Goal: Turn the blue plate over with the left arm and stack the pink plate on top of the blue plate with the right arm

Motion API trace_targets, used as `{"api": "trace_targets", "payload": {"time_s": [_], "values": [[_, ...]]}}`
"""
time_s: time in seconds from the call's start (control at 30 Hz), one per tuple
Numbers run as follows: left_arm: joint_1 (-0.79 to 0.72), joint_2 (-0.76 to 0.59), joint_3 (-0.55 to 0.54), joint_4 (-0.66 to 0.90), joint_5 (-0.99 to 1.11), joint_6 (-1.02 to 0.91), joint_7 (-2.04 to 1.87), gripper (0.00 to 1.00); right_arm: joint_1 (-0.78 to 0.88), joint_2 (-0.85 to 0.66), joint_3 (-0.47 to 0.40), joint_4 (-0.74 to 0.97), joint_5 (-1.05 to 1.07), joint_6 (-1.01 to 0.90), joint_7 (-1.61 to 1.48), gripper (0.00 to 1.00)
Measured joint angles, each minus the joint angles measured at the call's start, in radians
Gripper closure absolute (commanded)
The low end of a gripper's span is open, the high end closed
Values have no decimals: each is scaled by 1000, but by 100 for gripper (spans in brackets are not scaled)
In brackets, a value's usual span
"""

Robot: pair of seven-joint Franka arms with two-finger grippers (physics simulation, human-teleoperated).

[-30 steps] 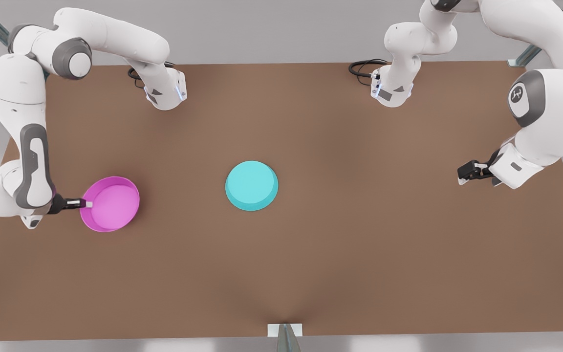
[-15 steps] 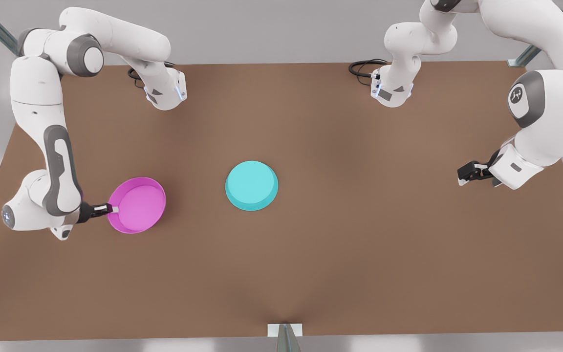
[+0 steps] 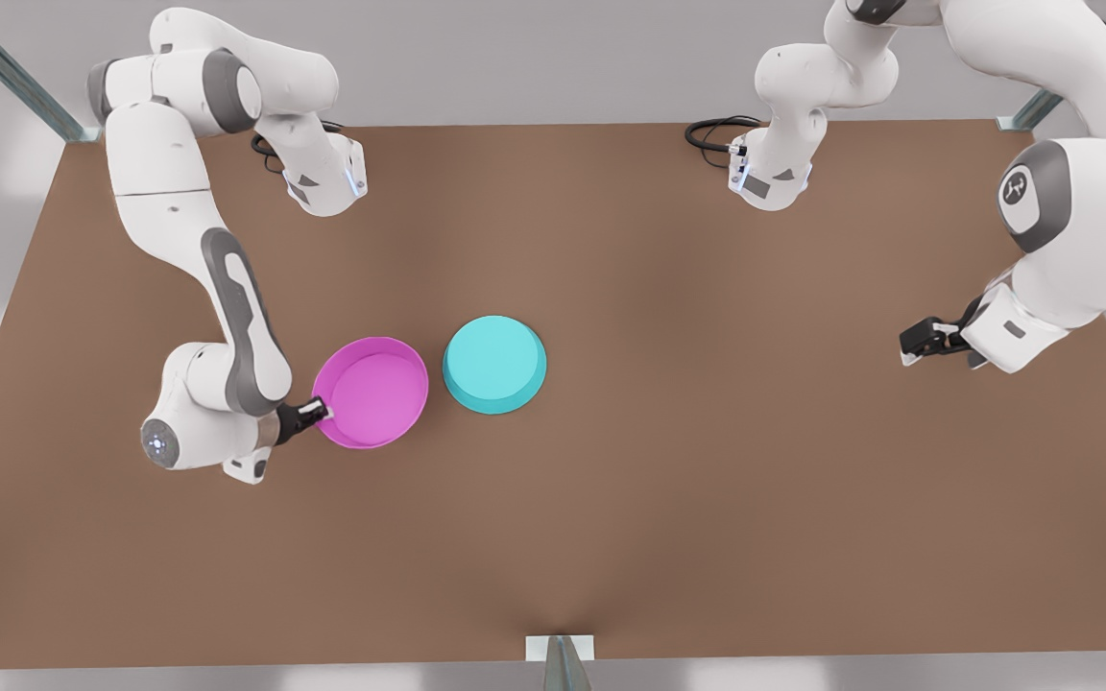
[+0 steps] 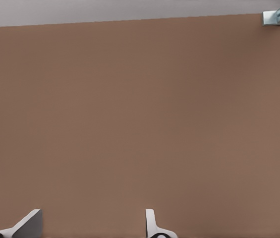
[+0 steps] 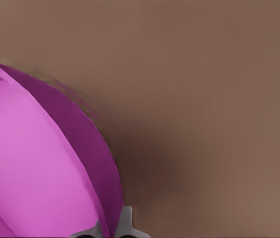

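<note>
Two plates near mid-table (image 3: 668, 537): blue plate (image 3: 494, 364) base-up, pink plate (image 3: 371, 392) just beside, rim pinched by right gripper (image 3: 321, 414). Left gripper (image 3: 910, 344) parked far off, fingers (image 4: 152, 225) apart, empty. Risk: thin rim grip slipping, or pink edge nudging blue.

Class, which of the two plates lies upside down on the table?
The blue plate: its flat base faces up, rim down. The pink plate, gripped at its rim by the right gripper, shows its open inside.

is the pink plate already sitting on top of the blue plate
No, in the front view the pink plate sits beside the blue plate, its rim held by the right claw.
</note>
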Motion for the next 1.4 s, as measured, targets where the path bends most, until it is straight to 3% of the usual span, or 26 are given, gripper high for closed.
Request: {"api": "trace_targets", "payload": {"time_s": [0.27, 0.57, 0.73, 0.8, 0.93, 1.0, 1.07, 1.13, 1.2, 1.23, 1.4], "values": [[2, -5, -4, 0, 0, 2, -3, 0, 196, -4, 18, 1, 63, 0, 140, 79], [1, 5, -4, 0, 18, 0, -13, 0, 269, 6, 48, 1, 92, -13, 199, 79], [1, 29, -4, 0, 19, 2, -13, 0, 271, 19, 48, 2, 100, -10, 227, 66], [2, 30, -2, 0, 21, 2, -13, 0, 284, 20, 46, 2, 100, -9, 235, 37], [1, 31, -2, 0, 28, 2, -13, 0, 286, 27, 48, 2, 94, 0, 266, 18], [1, 32, -2, 0, 32, 2, -13, 0, 290, 27, 48, 2, 94, 13, 268, 0], [1, 33, -2, 0, 35, 2, -13, 0, 286, 8, 46, 8, 87, 6, 262, 0], [2, 33, -2, 0, 38, 2, -13, 0, 152, -180, 36, 46, -72, -152, 268, 0], [1, 33, -2, 0, 39, 2, -13, 0, 50, -322, -17, 159, -224, -340, 462, 0], [1, 33, -2, 0, 39, 2, -13, 0, 6, -401, -20, 167, -289, -345, 495, 0], [2, 33, -4, 0, 41, 2, -13, 0, -1, -409, -17, 217, -374, -367, 558, 0]]}}
